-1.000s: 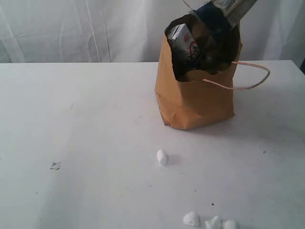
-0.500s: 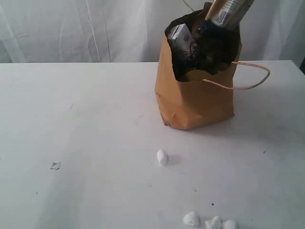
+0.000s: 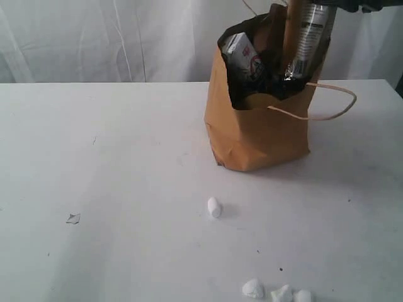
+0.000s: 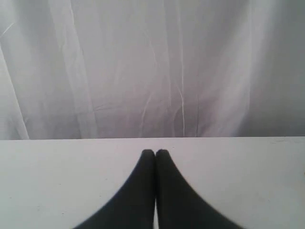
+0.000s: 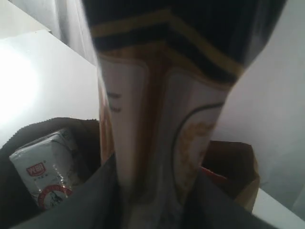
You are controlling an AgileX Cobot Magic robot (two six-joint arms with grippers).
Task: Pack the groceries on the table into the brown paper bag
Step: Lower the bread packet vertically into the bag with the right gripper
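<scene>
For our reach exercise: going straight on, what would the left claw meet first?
Probably the white curtain beyond the table; the left claw seems unobstructed until there, depth unclear.

Exterior view: 1 table (image 3: 126, 157) bearing 1 brown paper bag (image 3: 258, 135), with 1 handle loop (image 3: 354, 97) fully visible. Groceries showing at the bag's mouth: 2, namely 1 small carton (image 3: 242, 60) and 1 long noodle packet (image 3: 306, 38). Loose white lumps on the tabletop: 4, as 1 single lump (image 3: 215, 207) and 1 cluster of 3 (image 3: 281, 293). Flat pale scrap (image 3: 73, 218): 1. Curtain backdrop (image 3: 94, 38): 1. Grippers: 2, the left gripper (image 4: 155, 153) and the right gripper (image 5: 152, 210), 1 in each wrist view.
</scene>
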